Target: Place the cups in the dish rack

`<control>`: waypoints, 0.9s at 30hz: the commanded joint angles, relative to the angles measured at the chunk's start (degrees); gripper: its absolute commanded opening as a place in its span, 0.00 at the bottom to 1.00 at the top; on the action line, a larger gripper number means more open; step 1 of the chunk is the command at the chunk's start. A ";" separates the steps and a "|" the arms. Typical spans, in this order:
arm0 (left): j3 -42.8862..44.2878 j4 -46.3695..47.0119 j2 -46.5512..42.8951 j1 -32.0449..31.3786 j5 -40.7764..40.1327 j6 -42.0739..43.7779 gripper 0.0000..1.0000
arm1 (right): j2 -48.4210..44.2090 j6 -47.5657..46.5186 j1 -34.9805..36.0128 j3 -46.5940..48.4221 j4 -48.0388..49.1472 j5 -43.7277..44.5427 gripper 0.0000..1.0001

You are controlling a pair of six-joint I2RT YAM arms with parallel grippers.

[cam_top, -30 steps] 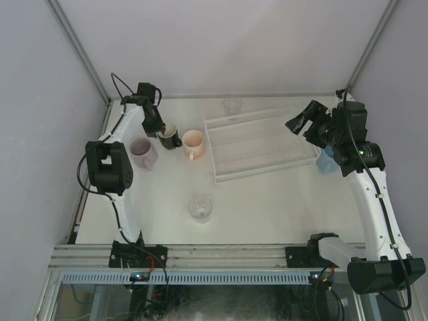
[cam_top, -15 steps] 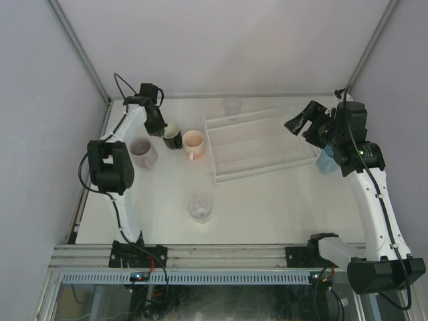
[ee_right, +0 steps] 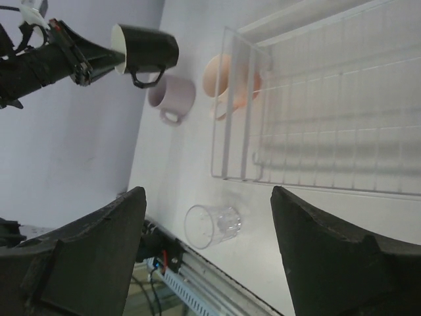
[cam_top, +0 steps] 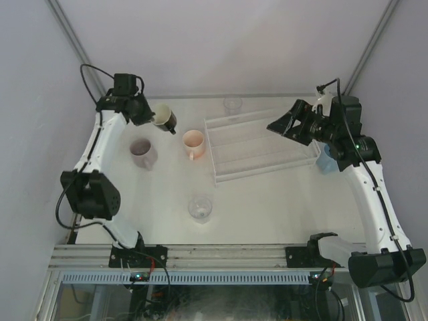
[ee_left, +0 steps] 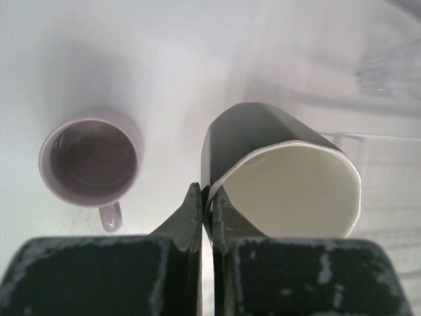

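Cups all sit outside the dish rack. At the left, the mauve mug stands upright on the table. Just above it, the left gripper is clamped on the rim wall of the black mug and holds it tilted in the air. We judge this mug to be stiff, glazed and slippery, and heavy for so thin a pinch, so it could swing or slip. A deeper bite on the wall opposite the handle looks safer. The peach mug stands near the rack's left wall, with a glass tumbler closer to us. The right gripper hovers over the rack, fingers spread wide and empty. The light blue mug sits beyond the rack's right end.
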 commanded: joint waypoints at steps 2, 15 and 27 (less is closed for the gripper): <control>-6.04 11.17 -15.44 -0.09 9.89 -2.39 0.00 | 1.74 4.51 2.30 1.78 5.15 -10.48 0.77; -35.04 62.37 -31.61 -7.79 23.75 -29.28 0.00 | 2.42 31.01 9.72 -6.51 32.40 -24.63 0.72; -35.67 92.02 -21.01 -20.11 20.79 -48.78 0.00 | 1.16 41.51 11.00 -15.25 49.49 -22.99 0.69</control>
